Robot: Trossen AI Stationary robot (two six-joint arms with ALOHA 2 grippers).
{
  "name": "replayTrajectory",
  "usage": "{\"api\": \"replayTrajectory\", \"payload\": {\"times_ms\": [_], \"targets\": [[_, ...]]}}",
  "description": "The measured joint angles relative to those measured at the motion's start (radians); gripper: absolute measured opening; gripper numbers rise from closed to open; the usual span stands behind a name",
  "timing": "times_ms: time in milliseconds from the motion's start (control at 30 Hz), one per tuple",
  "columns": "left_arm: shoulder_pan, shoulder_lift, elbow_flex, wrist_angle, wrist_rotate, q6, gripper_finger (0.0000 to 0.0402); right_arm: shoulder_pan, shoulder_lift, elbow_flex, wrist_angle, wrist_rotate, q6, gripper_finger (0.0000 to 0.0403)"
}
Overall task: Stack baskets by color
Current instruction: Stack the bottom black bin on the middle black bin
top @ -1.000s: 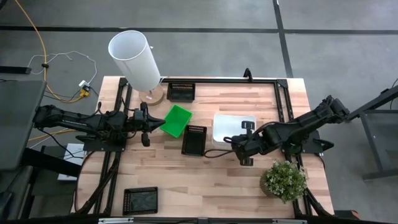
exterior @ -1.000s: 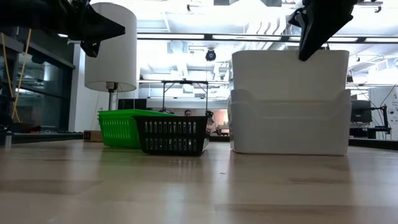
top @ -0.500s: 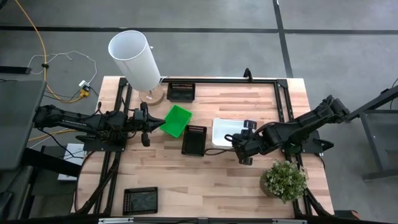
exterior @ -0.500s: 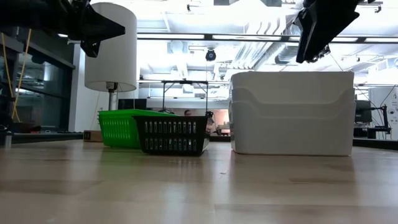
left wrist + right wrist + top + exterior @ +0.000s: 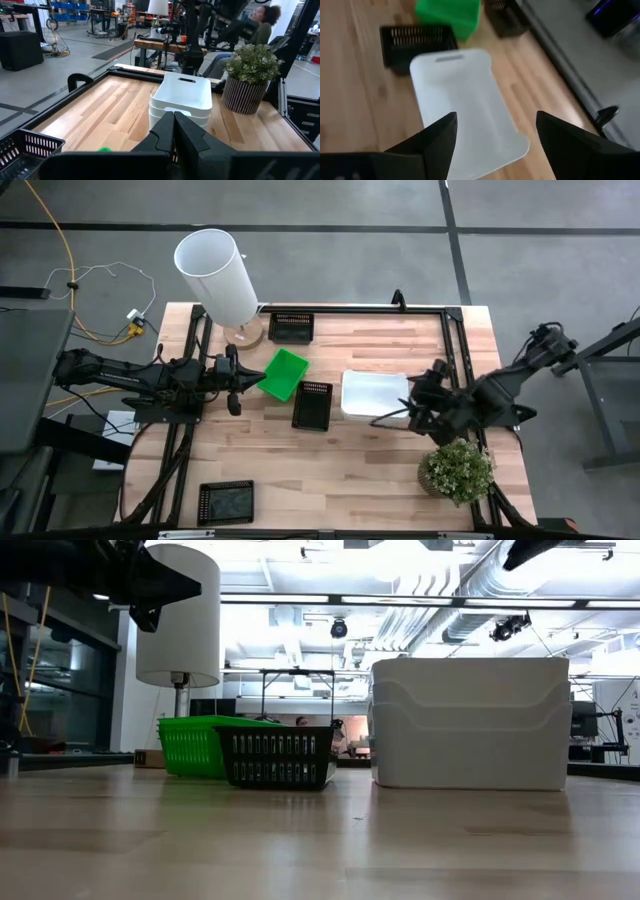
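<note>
White baskets (image 5: pixel 374 392) sat nested mid-bench, white stacking judged done. Right gripper (image 5: pixel 428 402) hung just beside them, jaws apart, empty. Left gripper (image 5: pixel 233 375) waited with jaws together by the green basket (image 5: pixel 283 373). Next move: gather the black baskets (image 5: pixel 312 404).

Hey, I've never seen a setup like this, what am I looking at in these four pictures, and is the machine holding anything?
This is a two-armed robot at a wooden table. One picture looks straight down, one looks level across the tabletop, and two come from cameras on the arms' wrists.

On the table lie small baskets: a green basket, a stack of white baskets, a black basket beside the green one, another black one at the far edge, and a third at the near corner. A tall white cylinder and a potted plant also stand there.

The left gripper waits with jaws shut, empty. The right gripper sits beside the white stack, jaws open, holding nothing.
</note>
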State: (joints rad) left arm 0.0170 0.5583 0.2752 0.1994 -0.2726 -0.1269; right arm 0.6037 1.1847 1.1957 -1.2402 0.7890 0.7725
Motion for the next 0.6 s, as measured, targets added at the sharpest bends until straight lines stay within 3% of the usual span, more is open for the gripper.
{"api": "replayTrajectory", "payload": {"times_ms": [167,400,500,600], "targets": [[0.0,0.0,0.0,0.0,0.0,0.015,0.0,0.084,-0.011,-0.06,-0.005,0.153,0.093,0.0259],[0.0,0.0,0.0,0.0,0.0,0.007,0.0,0.091,-0.133,-0.299,0.099,0.121,0.193,0.0259],[0.0,0.0,0.0,0.007,0.0,0.008,0.0,0.091,-0.244,-0.396,0.267,0.159,0.122,0.0259],[0.0,0.0,0.0,0.017,0.012,0.02,0.0,0.083,-0.36,-0.526,0.543,0.193,-0.065,0.0259]]}}
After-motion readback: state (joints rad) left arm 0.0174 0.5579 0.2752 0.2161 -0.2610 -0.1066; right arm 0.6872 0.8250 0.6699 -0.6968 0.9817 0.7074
